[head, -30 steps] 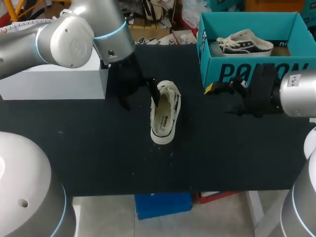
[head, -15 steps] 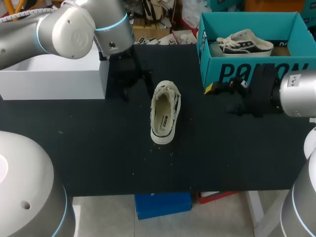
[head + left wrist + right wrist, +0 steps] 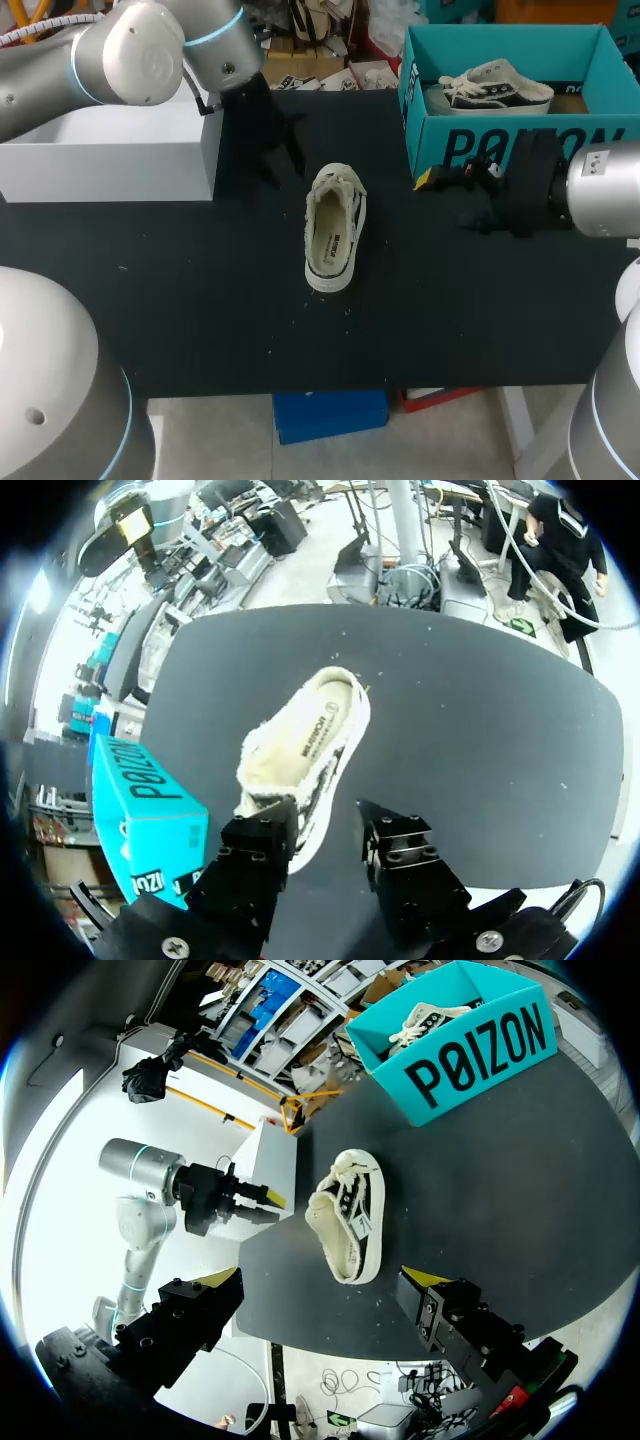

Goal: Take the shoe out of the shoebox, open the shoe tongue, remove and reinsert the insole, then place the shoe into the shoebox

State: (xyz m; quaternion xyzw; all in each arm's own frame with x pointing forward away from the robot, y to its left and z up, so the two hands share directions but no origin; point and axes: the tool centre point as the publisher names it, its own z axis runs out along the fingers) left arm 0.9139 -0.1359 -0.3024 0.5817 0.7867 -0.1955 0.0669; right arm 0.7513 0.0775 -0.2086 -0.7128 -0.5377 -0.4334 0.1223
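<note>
Black table, shoe lying loose on it; left gripper and right gripper both spread, empty. One careless one-sided nudge could skid it away.

A cream low-top shoe with dark side trim stands upright on its sole near the middle of the black table, toe toward the far edge, its insole showing inside. The open teal shoebox sits at the far right corner, holding a second shoe
</note>
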